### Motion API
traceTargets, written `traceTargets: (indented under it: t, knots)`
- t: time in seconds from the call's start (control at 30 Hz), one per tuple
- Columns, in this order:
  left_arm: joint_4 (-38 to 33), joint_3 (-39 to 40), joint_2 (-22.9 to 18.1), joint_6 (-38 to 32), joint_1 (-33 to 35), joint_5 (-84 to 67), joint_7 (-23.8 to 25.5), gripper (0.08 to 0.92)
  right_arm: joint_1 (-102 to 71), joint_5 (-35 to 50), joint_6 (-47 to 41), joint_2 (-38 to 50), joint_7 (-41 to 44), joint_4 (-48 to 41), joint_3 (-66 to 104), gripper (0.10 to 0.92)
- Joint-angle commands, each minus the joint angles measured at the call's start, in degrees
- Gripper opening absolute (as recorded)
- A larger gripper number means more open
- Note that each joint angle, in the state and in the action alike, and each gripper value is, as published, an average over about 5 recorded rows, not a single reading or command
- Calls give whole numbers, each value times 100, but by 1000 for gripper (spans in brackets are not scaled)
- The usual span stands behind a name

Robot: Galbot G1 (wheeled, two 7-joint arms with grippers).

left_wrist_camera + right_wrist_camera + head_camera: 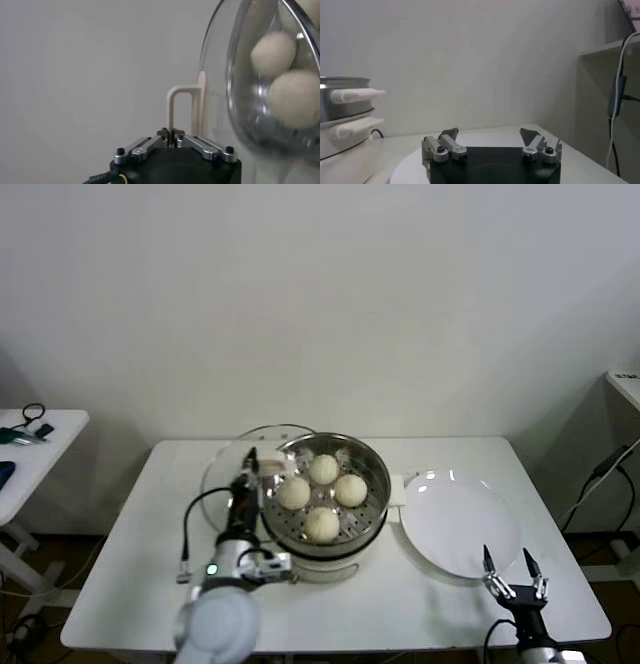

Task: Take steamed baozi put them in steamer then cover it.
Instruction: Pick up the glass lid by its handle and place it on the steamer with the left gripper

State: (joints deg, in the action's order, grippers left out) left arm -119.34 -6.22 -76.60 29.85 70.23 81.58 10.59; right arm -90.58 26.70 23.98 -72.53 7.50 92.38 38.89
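Left end effector clamping tilted cover

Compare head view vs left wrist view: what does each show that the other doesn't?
Head view only: the white plate, empty, with the right gripper open near its front edge; the full steamer holding four baozi; the table.

Left wrist view only: the left gripper shut on the glass lid's cream handle.

Both: the glass lid held tilted beside the steamer, and the baozi.
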Motion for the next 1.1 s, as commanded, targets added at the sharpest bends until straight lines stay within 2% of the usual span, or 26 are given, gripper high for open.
traceTargets:
  t: [0.03,0.2,0.4,0.67,1.1]
  knots:
    - [-290,908,-462,336,-42,1000,397,148,42,77,83,63,-25,-106,-32,823]
    - [229,1262,-1028,443,-339,1247,512,148,15,181,147,102,-42,-135,-15,823]
    - [737,1484,-1270,471,-630,1250,414,148,-5,278,208,154,-68,-151,16,823]
    - [1270,1371,-1250,497,-823,1150,216,148,15,319,236,124,-89,-160,43,823]
    - [1594,1123,-1034,404,-898,1148,-25,148,-24,313,319,109,-81,-204,71,823]
